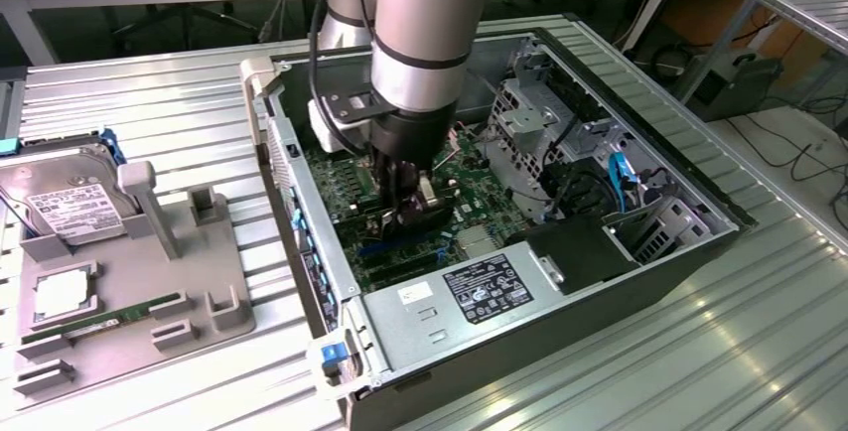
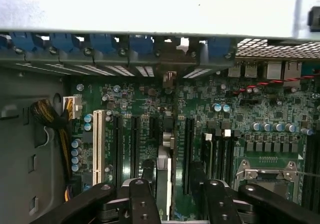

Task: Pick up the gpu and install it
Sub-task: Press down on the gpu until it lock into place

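I see the gpu [image 2: 165, 171] standing on edge in a slot on the motherboard [image 2: 260, 124], between the black slots, its bracket end toward the case's rear wall. The gripper [image 2: 172, 196] hangs right over it w/ fingers [image 2: 141, 204] spread apart, one each side of the card, not pinching it. In the exterior view the gripper [image 1: 404, 215] sits inside the open pc case [image 1: 530, 312]. A hard drive [image 1: 64, 203] and memory stick [image 1: 99, 320] rest on the gray tray [image 1: 199, 302] at the exterior view's left.

arm [image 1: 419, 44] comes straight down from above, wrist pretty much vertical – gripper [image 1: 405, 215] hangs at the low end, pointing down. fingers [image 2: 141, 204] spread wide apart – nothing pinched between them from what I can see
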`<action>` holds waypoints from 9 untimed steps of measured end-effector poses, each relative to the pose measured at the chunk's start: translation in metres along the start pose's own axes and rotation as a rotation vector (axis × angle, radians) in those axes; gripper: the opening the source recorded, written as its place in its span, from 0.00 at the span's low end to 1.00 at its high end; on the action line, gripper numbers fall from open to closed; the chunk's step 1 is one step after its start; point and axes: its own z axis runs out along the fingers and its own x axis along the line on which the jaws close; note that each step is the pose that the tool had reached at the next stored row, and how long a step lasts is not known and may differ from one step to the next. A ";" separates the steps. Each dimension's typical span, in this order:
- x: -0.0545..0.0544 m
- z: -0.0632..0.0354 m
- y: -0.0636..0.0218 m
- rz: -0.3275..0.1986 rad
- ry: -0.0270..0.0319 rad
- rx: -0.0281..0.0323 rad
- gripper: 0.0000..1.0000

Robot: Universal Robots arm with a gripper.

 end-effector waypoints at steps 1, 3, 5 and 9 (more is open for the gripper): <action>0.001 0.0030 0.0000 -0.009 -0.0001 0.0001 0.42; 0.002 0.0064 0.0001 -0.017 -0.0001 0.0000 0.42; 0.002 0.0071 0.0001 -0.018 0.0002 -0.0002 0.34; 0.002 0.0072 0.0001 -0.018 0.0001 -0.0001 0.27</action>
